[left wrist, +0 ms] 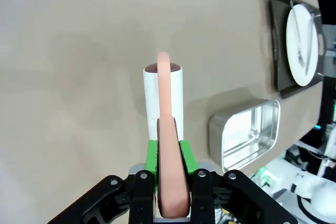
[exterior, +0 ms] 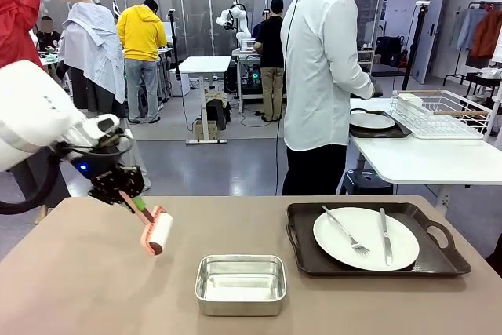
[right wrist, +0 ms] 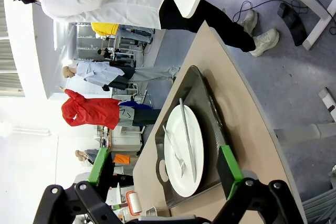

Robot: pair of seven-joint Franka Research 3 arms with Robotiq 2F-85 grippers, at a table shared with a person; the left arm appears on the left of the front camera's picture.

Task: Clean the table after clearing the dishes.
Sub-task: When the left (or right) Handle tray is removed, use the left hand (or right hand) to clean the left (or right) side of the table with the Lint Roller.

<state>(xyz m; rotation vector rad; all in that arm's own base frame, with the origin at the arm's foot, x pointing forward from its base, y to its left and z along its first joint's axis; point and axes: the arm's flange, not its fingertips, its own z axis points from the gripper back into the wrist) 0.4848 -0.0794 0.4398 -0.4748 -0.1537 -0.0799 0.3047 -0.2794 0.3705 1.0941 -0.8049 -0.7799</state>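
Currently the left pincer is pressed together on the pink handle of a lint roller, with one green pad on each side of the handle. The white roll points down at the left half of the surface, toward its far left corner; whether roll and surface are in contact cannot be told. A steel pan sits at the middle of the near edge. A dark tray lies along the right edge and carries a white plate, with a fork and a knife lying apart on it. The right pincer is spread, holds nothing and faces that tray. A second plate on a second tray rests on the white side surface beyond the far right corner, just beside a wire rack. A person stands at that side surface.
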